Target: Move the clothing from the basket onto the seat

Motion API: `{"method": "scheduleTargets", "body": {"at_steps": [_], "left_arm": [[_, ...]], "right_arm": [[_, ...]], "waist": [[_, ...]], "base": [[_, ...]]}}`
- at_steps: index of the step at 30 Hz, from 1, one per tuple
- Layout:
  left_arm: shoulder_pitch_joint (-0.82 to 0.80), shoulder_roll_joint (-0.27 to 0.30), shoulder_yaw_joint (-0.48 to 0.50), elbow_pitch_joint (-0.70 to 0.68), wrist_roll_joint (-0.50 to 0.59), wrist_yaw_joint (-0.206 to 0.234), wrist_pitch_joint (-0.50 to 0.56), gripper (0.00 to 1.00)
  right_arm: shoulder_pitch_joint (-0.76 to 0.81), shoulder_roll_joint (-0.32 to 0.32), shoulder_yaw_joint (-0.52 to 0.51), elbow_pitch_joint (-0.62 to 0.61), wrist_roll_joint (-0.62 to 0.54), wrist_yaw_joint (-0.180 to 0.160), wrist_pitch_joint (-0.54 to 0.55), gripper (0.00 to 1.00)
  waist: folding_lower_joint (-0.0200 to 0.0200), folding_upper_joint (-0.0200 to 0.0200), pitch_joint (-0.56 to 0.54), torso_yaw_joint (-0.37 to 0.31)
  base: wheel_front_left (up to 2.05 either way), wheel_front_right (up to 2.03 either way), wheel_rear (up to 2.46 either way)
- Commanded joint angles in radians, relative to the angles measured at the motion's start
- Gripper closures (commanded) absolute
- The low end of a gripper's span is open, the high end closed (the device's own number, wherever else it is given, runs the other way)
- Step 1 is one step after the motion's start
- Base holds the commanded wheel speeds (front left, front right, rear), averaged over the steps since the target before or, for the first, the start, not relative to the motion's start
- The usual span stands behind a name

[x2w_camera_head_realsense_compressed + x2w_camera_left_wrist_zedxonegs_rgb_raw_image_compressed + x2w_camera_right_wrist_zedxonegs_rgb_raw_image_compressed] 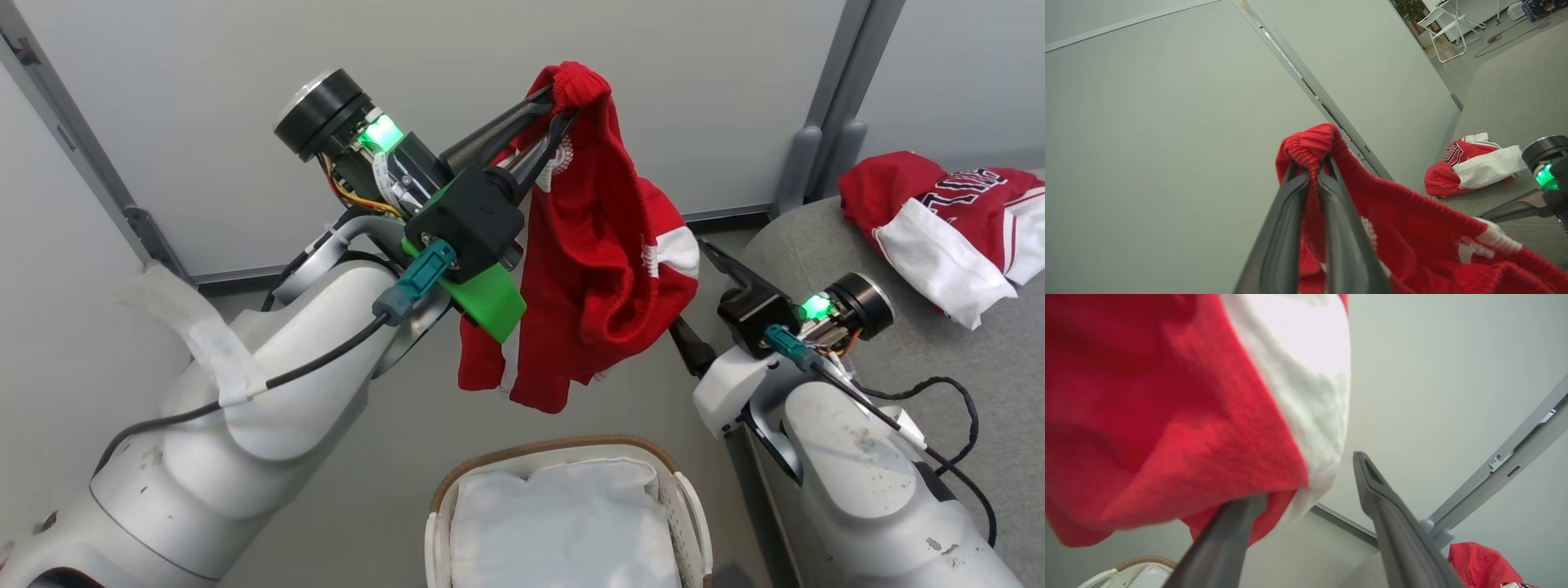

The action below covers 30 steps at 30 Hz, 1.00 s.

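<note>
Hanging high in the head view, a red garment [596, 269] drooped from the left gripper [563, 102], whose fingers were pinched tight on its ribbed band. It dangled clear above the basket [563, 445], where a white liner [563, 523] lay. The right gripper [690, 286] stood spread wide just beside the cloth's lower edge, with one fingertip hidden behind it. A second garment [939, 212], red and white with dark lettering, lay crumpled on the grey sofa [939, 359].

From the left wrist, the two dark fingers [1282, 228] met with the bunched band squeezed between them, and the rest of the garment trailed off to the lower right. Beyond, the lettered garment rested on the sofa near the wall panel [1167, 143].

From the right wrist, the fingers gaped apart and clasped nothing. The hanging garment draped over the tip of the left one. The basket's brown rim peeked in at the bottom left.
</note>
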Motion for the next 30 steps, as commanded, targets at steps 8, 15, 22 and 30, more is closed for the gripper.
{"method": "scheduleTargets", "body": {"at_steps": [8,15,22,30], "left_arm": [[0.025,0.01,-0.015,0.019,-0.023,-0.005,-0.004,1.0],[0.032,0.014,-0.014,0.042,-0.036,0.002,-0.011,1.0],[0.051,0.022,-0.005,0.073,-0.063,0.012,-0.018,1.0],[0.095,0.01,0.015,0.12,-0.13,0.015,-0.019,0.28]], "right_arm": [[-0.048,-0.042,0.184,-0.045,0.116,-0.001,-0.005,0.65],[-0.058,-0.056,0.242,-0.109,0.166,-0.001,-0.005,1.0],[-0.026,-0.053,0.218,-0.158,0.168,-0.001,-0.005,1.0],[0.01,-0.034,0.152,-0.191,0.174,-0.001,-0.005,1.0]], "waist": [[0.0001,0.0,0.009,0.004],[0.0001,0.0,0.016,-0.005],[0.0001,0.0,0.023,-0.013],[0.0001,0.0,0.031,-0.022]], "base": [[0.0,0.0,0.0],[0.0,0.0,0.0],[0.0,0.0,0.0],[0.0,0.0,0.0]]}}
